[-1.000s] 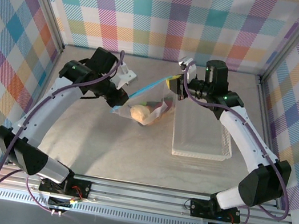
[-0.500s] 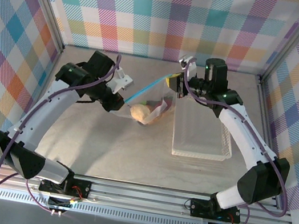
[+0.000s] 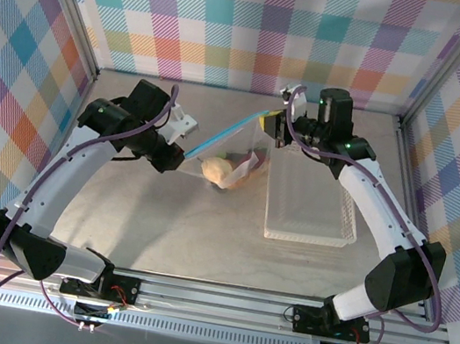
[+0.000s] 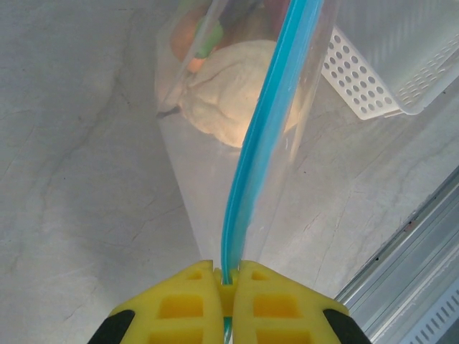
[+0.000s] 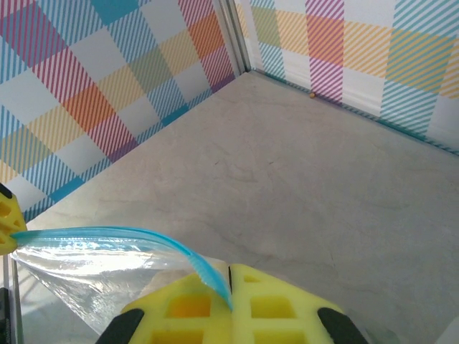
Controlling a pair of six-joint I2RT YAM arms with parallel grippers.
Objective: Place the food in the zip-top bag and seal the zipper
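Right, near to far. White perforated plastic basket sits on the grey marbled surface, right of centre.

Left tool is left of centre. Its yellow pads are pressed together, pinching the left end of the thin light-blue zipper strip.

Clear crinkly plastic zip-top bag hangs stretched between the two tools, just left of the basket's far-left corner. In the top view the strip runs taut on a straight diagonal, from the left tool toward the far right. In the left wrist view it reads as a single line close to the pads. Can't tell whether it is sealed along its whole length.

Toy food is inside the bag, bunched in the low belly under the strip. Pale shell-shaped piece is the biggest, with an orange piece just beyond it. The other bits are too blurred to separate. Can't tell whether the belly touches the surface.

Right tool is farther back, over the basket's far-left corner. Its pads are pressed together on the right end of the strip.

Plaid wall panels close off the far side.
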